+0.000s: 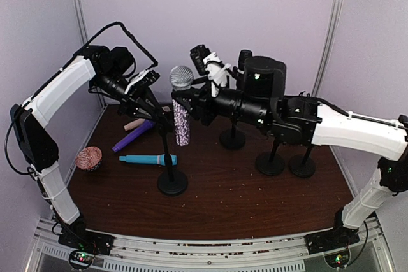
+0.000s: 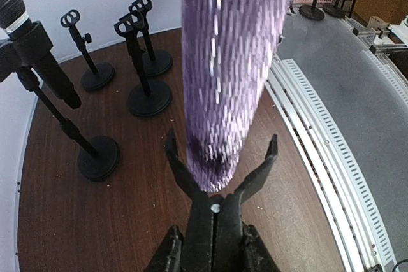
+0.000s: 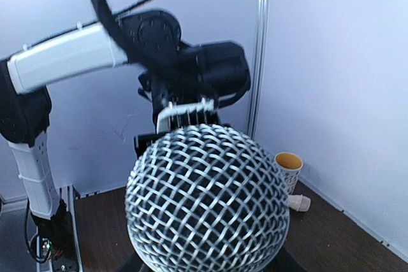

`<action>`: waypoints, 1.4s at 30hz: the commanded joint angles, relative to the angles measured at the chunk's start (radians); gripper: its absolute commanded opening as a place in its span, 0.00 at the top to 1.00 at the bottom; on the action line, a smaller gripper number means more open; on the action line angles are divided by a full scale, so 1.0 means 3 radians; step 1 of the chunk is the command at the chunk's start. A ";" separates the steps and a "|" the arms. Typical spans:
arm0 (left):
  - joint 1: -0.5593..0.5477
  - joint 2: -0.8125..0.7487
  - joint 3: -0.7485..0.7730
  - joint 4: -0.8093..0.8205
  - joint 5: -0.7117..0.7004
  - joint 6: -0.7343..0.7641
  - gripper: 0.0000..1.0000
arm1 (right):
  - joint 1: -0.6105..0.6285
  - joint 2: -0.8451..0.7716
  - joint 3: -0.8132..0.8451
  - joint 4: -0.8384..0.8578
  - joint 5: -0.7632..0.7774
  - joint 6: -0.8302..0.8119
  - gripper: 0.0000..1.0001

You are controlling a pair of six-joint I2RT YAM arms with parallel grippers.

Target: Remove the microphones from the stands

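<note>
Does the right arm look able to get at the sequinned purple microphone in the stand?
Probably yes: the right claw is at the neck of the sequinned purple microphone, nothing between them.

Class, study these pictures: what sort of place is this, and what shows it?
Most likely a robot test booth in a lab, not a stage. Two robot arms are bolted at the edge of a wooden table, plain pale walls close it in, and microphone stands are set out on it.
</note>
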 commanded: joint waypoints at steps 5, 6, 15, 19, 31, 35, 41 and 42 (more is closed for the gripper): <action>-0.0008 -0.0089 -0.0045 0.0431 -0.0337 -0.0426 0.44 | -0.0099 -0.0756 -0.0227 0.0556 0.0812 0.0133 0.90; -0.0005 -0.0112 -0.0071 0.0479 -0.0368 -0.0484 0.34 | -0.0105 -0.0758 -0.0297 0.0545 0.0913 0.0174 0.90; 0.0090 -0.0493 -0.0345 0.0521 -0.0407 -0.0626 0.02 | -0.0115 -0.0430 -0.0705 0.0652 0.1762 0.0875 1.00; 0.0256 -0.0626 -0.0451 0.0505 -0.0407 -0.0727 0.02 | -0.0094 -0.0086 -0.0786 0.0813 0.2050 0.1273 1.00; 0.0841 -0.1029 -0.1120 0.0654 -0.0457 -0.0842 0.02 | 0.0000 0.1124 -0.0276 0.0879 0.3389 0.2512 1.00; 0.0974 -0.1090 -0.1388 0.0685 -0.0479 -0.0794 0.02 | -0.0013 0.1376 -0.0094 0.0683 0.3687 0.3082 1.00; 0.1012 -0.1202 -0.1614 0.0688 -0.0491 -0.0738 0.02 | -0.0117 0.1796 0.0384 -0.0134 0.3634 0.4292 1.00; 0.1019 -0.1218 -0.1628 0.0692 -0.0488 -0.0738 0.02 | -0.0124 0.1861 0.0478 -0.0253 0.3590 0.4442 1.00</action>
